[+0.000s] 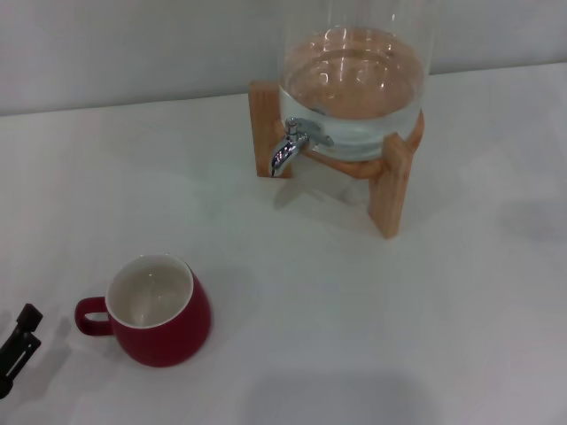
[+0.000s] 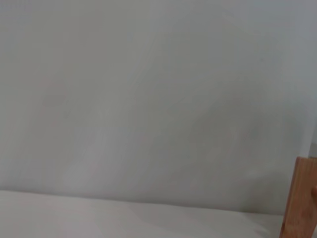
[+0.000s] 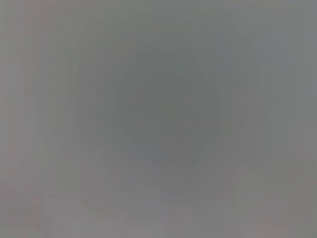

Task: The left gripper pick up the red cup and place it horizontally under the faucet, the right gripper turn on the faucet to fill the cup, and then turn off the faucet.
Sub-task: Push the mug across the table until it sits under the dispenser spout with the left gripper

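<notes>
Head view: the cup [image 1: 159, 310] stands upright on the white surface [image 1: 372, 310], in the near left part, its handle pointing toward the left edge and its off-white inside showing. Just beyond the handle, at the lower left corner, a black tip of the left tool [image 1: 18, 347] pokes into view, near the cup but apart from it; whether it is wide or narrow cannot be told. Well apart from the cup, at the far side, a glass jar [image 1: 354, 80] holding water sits on a wooden stand [image 1: 394, 186]. The faucet [image 1: 295, 143] sticks out of the jar's front, its spout angled down over bare surface. The right tool is out of sight.

Left wrist view: a plain pale wall, a strip of surface [image 2: 99, 218], and one wooden stand leg [image 2: 299, 198] at the edge.

Right wrist view: only a uniform grey field; nothing can be made out.
</notes>
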Controlling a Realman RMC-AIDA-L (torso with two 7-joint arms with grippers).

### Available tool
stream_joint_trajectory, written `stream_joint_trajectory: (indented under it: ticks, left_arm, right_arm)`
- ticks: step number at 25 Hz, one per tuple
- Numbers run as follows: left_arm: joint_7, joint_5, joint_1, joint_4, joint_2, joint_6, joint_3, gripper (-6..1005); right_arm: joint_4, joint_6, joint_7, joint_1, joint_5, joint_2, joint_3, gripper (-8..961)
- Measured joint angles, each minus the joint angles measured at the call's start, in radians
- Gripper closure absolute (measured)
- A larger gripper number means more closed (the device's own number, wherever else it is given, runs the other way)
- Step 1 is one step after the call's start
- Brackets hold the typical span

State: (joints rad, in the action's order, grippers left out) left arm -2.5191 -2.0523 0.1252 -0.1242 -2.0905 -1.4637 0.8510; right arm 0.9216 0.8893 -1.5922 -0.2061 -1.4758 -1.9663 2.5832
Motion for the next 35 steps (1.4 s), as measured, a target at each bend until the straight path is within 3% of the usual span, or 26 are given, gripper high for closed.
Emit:
stream_joint_trajectory:
  ticks: [35]
  left_arm:
    - [-0.024, 0.023, 0.042, 0.090, -0.001, 0.044, 0.012, 204]
  right_arm:
    - [-0.012, -0.022, -0.005, -0.012, 0.000, 0.006, 0.000, 231]
